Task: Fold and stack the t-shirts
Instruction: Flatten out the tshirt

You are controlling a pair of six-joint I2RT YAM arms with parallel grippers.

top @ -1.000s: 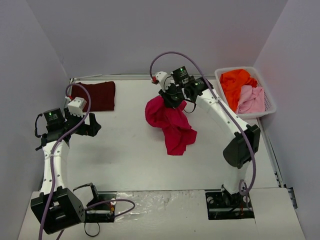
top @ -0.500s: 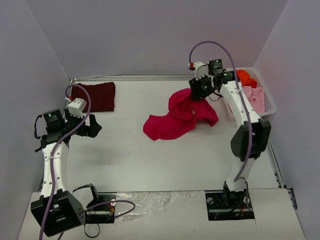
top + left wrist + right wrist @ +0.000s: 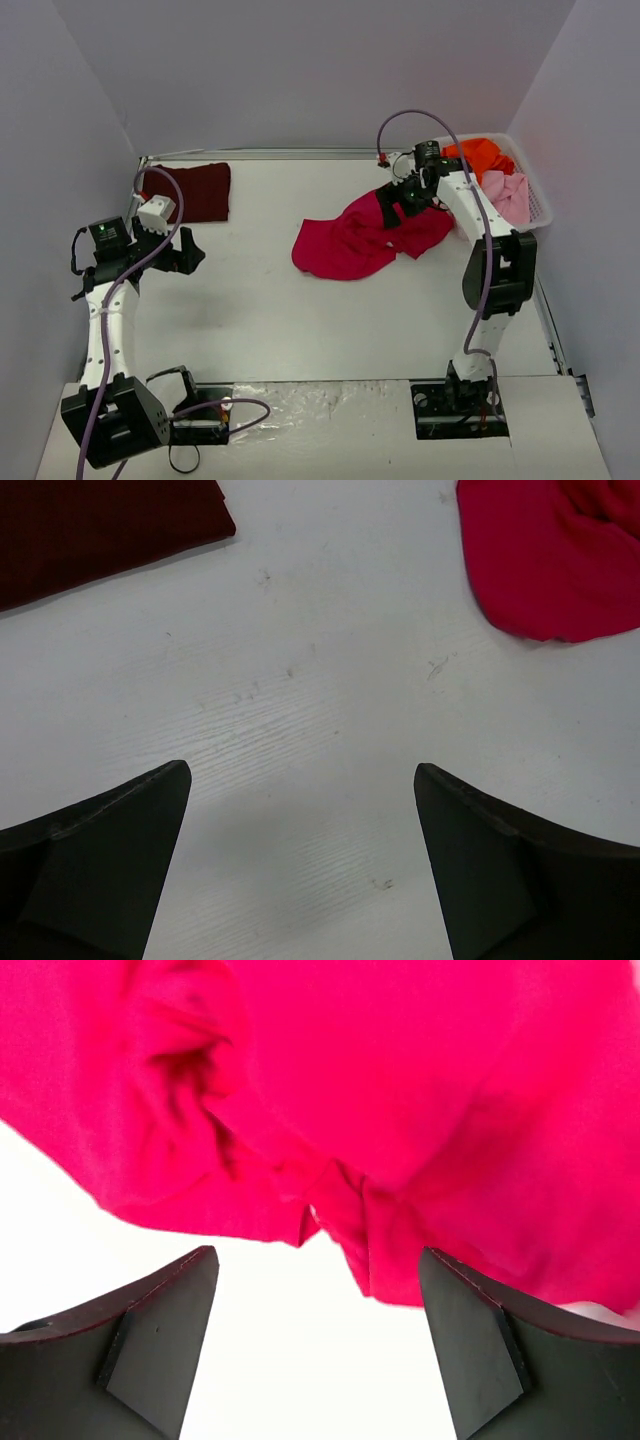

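Note:
A crumpled crimson-red t-shirt [image 3: 360,238] lies loose on the white table right of centre; its folds fill the top of the right wrist view [image 3: 380,1100]. My right gripper [image 3: 398,205] hovers over its right end, jaws open, nothing between them [image 3: 318,1290]. A dark maroon t-shirt [image 3: 195,190] lies folded flat at the far left corner, and its edge shows in the left wrist view [image 3: 100,525]. My left gripper [image 3: 187,252] stands open over bare table [image 3: 300,820], well apart from both shirts. The red shirt's left edge [image 3: 550,560] shows at that view's top right.
A white mesh basket [image 3: 540,200] stands at the far right edge of the table, holding an orange t-shirt [image 3: 478,160] and a pale pink t-shirt [image 3: 505,198]. Purple-grey walls close in the back and both sides.
My right gripper carried the hanging red shirt rightward, dropped lower and opened, letting go. The shirt now lies spread on the table. The left arm has not moved.

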